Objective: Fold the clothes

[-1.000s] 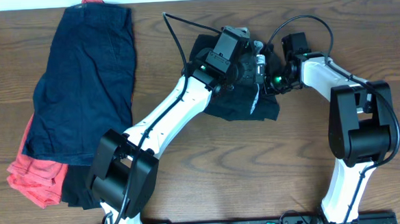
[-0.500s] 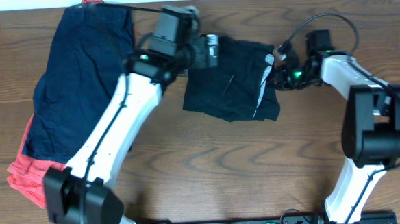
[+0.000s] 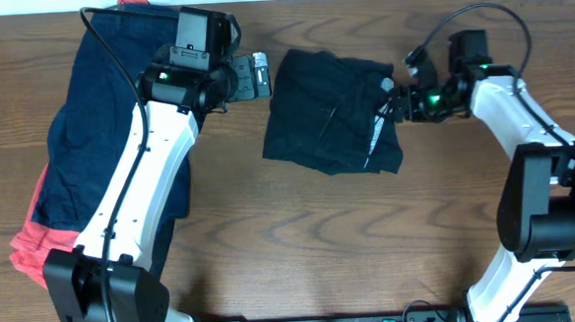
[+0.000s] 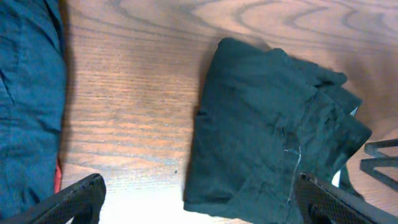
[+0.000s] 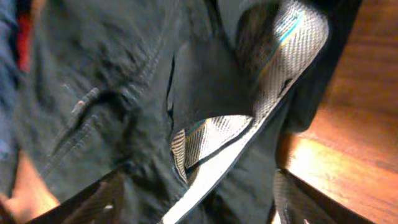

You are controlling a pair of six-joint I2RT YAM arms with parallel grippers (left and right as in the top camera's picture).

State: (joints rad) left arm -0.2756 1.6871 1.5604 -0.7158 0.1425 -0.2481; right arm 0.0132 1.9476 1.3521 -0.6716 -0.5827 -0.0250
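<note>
Black shorts [image 3: 329, 114] lay folded mid-bench [image 3: 301, 229]. Left pincer [image 3: 251, 76] apart, empty, just beside. Right pincer [image 3: 395, 104] apart at their waistband edge. Navy shorts [image 3: 117, 111], red piece [image 3: 41, 258] piled far left, possibly not yet folded.

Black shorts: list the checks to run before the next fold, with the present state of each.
1. Left gripper open: ok.
2. Left gripper off the black shorts: ok, it is over bare table beside them.
3. Right gripper open: ok, fingers wide apart.
4. Right gripper off the shorts: ok, its fingers hover above the waistband edge.
5. Fold neat: not ok, waistband turned out, edges uneven.
6. Shorts apart from the navy shorts: ok.
</note>
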